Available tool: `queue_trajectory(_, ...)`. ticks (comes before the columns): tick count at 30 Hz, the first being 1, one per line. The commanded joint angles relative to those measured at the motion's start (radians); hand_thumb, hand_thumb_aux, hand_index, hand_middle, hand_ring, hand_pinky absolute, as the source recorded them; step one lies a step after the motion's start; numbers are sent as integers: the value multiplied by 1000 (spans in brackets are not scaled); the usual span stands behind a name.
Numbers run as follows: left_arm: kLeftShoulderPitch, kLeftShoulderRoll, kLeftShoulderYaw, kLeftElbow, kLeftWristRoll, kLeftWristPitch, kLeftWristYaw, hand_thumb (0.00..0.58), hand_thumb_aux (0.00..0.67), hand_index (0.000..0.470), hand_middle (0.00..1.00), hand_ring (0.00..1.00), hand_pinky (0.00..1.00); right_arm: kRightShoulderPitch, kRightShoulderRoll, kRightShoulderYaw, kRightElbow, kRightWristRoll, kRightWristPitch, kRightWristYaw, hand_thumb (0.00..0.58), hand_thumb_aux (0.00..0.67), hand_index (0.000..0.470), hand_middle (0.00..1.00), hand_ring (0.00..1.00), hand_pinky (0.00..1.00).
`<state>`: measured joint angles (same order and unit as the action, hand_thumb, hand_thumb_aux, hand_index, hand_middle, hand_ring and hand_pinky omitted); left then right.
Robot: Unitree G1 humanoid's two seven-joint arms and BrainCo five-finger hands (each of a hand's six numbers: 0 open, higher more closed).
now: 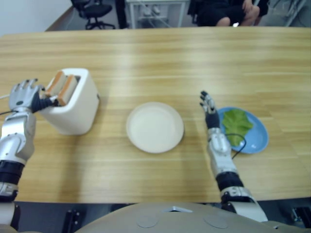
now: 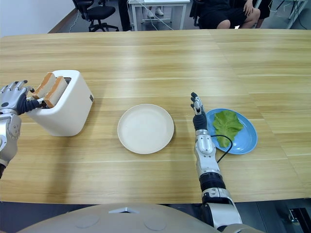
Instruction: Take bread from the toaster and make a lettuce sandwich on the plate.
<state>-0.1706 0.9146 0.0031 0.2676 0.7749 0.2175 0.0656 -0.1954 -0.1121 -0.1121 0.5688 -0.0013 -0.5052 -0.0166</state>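
A white toaster [image 1: 75,108] stands at the left of the wooden table with two slices of bread [image 1: 63,86] sticking up from its slots. My left hand [image 1: 25,95] is at the toaster's left side, its thumb tip at the near slice without closing on it. An empty cream plate [image 1: 155,126] lies in the middle. To its right a blue plate [image 1: 257,138] holds a lettuce leaf [image 1: 236,125]. My right hand [image 1: 209,109] stands open and edge-on between the two plates, holding nothing.
The far half of the table [image 1: 160,53] is bare wood. Office chairs, a white table and a seated person are in the room beyond the far edge.
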Motion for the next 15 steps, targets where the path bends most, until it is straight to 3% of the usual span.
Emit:
queue_trajectory(1,14,-34,-3,11,-34,-15,1,580,670,460,0,0,0,12,4,4,-11,-6,17,-5,0,0,0,0,0,0)
queue_trajectory(2,14,-39,0,3,-38,-17,8,580,670,460,310,310,310,14,3,4,-12,-7,18,-5,0,0,0,0,0,0)
queue_trajectory(3,13,-45,3,-5,-43,-21,15,580,670,460,514,514,514,14,3,4,-13,-6,19,-5,0,0,0,0,0,0)
queue_trajectory(6,15,-60,10,-32,-55,-37,35,580,670,460,667,667,667,15,3,4,-16,-7,21,-5,0,0,0,0,0,0)
queue_trajectory(7,15,-63,12,-39,-58,-44,40,580,670,460,773,773,773,15,3,5,-17,-7,22,-5,0,0,0,0,0,0)
queue_trajectory(10,24,-77,35,-78,-77,-60,64,580,670,460,965,965,965,15,3,5,-17,-7,24,-4,0,0,0,0,0,0)
queue_trajectory(15,45,-105,118,-160,-106,-73,139,580,670,460,1000,1000,1000,14,4,6,-14,-8,26,-4,0,0,0,0,0,0)
